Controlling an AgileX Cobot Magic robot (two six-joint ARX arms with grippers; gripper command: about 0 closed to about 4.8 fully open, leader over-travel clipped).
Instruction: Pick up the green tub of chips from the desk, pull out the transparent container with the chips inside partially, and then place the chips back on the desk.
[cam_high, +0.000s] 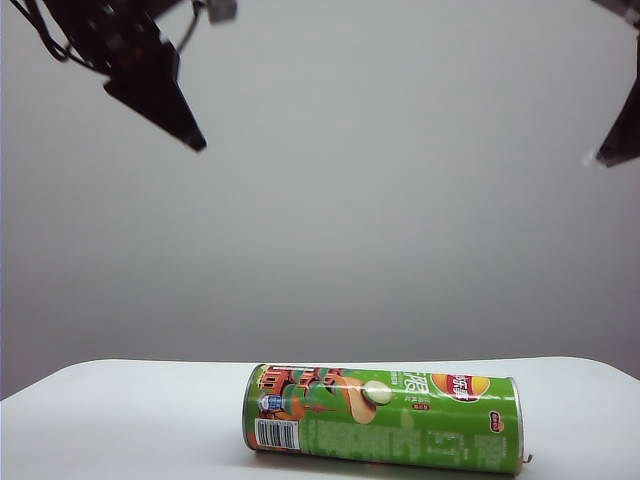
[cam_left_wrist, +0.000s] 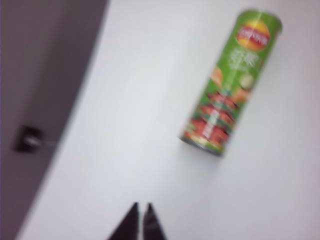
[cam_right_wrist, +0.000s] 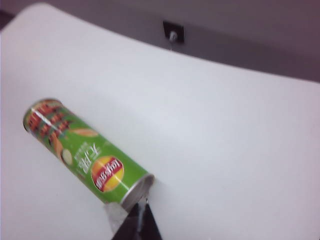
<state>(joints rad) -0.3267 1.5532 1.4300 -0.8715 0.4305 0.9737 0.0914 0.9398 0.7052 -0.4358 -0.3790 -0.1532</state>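
The green tub of chips (cam_high: 385, 420) lies on its side on the white desk (cam_high: 120, 410), barcode end to the left and silver-rimmed end to the right. It also shows in the left wrist view (cam_left_wrist: 230, 85) and the right wrist view (cam_right_wrist: 85, 155). My left gripper (cam_high: 198, 143) hangs high above the desk at the upper left, shut and empty (cam_left_wrist: 141, 205). At the upper right edge my right gripper (cam_high: 600, 158) is also high and shut, its tips (cam_right_wrist: 142, 202) lined up near the tub's silver end, well above it. The transparent container and the chips are hidden.
A grey wall rises behind the desk. A small dark plate with a metal stub (cam_right_wrist: 173, 31) sits on that wall beyond the desk's curved far edge, and it shows blurred in the left wrist view (cam_left_wrist: 27, 140). A pale translucent flap (cam_right_wrist: 115, 215) clings to my right gripper's fingertips.
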